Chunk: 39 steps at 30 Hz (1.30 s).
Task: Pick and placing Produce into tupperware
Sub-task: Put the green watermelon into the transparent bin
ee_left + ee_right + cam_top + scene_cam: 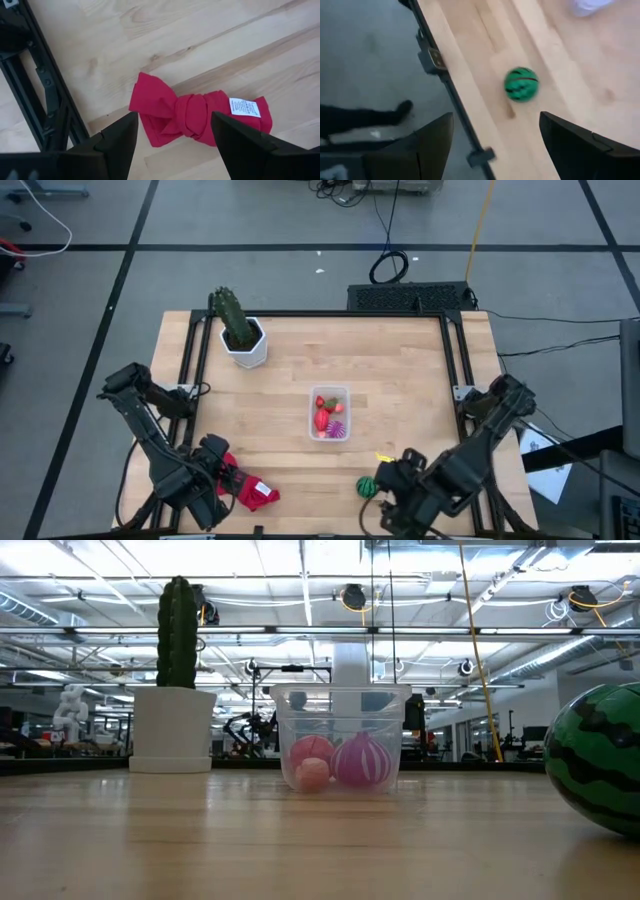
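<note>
The clear tupperware [329,412] [340,740] stands mid-table. It holds red produce pieces [322,416] and a purple striped ball [362,762]. A green striped watermelon ball [367,486] [521,84] [600,755] rests on the wood near the front edge. My right gripper [390,488] [495,135] hangs open just to the right of the watermelon ball and above table level, touching nothing. At the front left, my left gripper [228,476] [172,135] is open and points down. It hangs above the left end of a knotted red cloth [195,117] without touching it.
A green cactus [232,318] in a white pot [247,348] stands at the far left of the table. A small yellow piece [382,457] shows on my right gripper. Black frame rails [45,95] [450,85] run along the table's edges. Bare wood surrounds the tupperware.
</note>
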Tool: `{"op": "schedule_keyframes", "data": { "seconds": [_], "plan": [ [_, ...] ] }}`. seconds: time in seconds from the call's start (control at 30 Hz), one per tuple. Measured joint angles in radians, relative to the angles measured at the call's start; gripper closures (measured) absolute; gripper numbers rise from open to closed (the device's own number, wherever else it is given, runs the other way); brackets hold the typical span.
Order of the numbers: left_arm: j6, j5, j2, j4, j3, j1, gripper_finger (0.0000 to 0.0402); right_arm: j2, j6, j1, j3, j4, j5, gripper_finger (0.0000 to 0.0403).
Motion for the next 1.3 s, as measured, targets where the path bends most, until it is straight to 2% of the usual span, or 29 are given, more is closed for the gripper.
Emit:
{"op": "schedule_keyframes", "data": {
  "seconds": [0.13, 0.33, 0.57, 0.7, 0.83, 1.13, 1.3],
  "plan": [
    [0.0, -0.011, 0.0, 0.0, 0.0, 0.001, 0.0149, -0.014, -0.027, 0.002, -0.085, 0.161, -0.007, 0.0117],
    [-0.003, -0.015, 0.0, 0.0, 0.0, 0.001, 0.0149, -0.047, -0.115, -0.003, -0.238, 0.348, -0.105, 0.0117],
    [-0.019, -0.015, 0.0, 0.0, 0.0, 0.001, 0.0149, -0.137, 0.116, -0.029, -0.398, 0.399, -0.104, 0.0117],
    [-0.021, -0.01, 0.0, 0.0, 0.0, 0.001, 0.0149, -0.224, 0.063, -0.028, -0.453, 0.404, -0.03, 0.0117],
    [-0.028, -0.004, 0.0, 0.001, 0.0, 0.001, 0.0149, -0.298, 0.018, -0.006, -0.457, 0.45, 0.099, 0.0117],
    [-0.031, 0.015, 0.0, 0.001, 0.0, 0.002, 0.0149, -0.339, -0.248, 0.009, -0.538, 0.803, 0.107, 0.0117],
    [-0.05, 0.018, 0.0, 0.002, 0.0, 0.002, 0.0149, -0.339, -0.238, -0.023, -0.558, 0.778, 0.112, 0.0117]
  ]
}}
